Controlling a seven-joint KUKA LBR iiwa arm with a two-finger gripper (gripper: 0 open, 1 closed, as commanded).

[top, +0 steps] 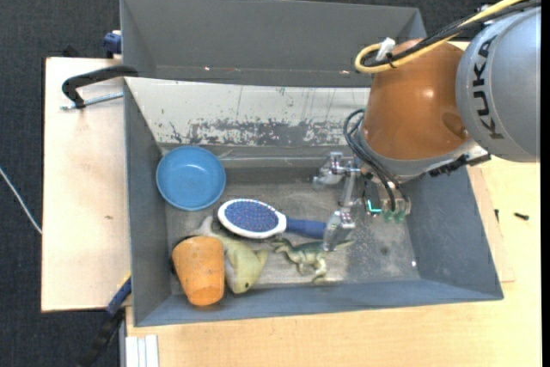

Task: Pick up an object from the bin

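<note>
My gripper (339,200) hangs low over the bin floor right of centre, open, its two metal fingertips spread apart with nothing between them. The lower fingertip (341,226) stands at the right end of the blue handle of a hairbrush (251,217), an oval with a white rim and blue bristle pad, lying just left of the gripper. Whether the fingertip touches the handle I cannot tell. A small green toy lizard (306,258) lies just below the gripper near the front wall.
A blue bowl (191,177) sits at the left. An orange cup (199,270) lies on its side in the front left corner, with a yellow-green soft thing (245,266) beside it. The arm's orange cover overhangs the bin's right side.
</note>
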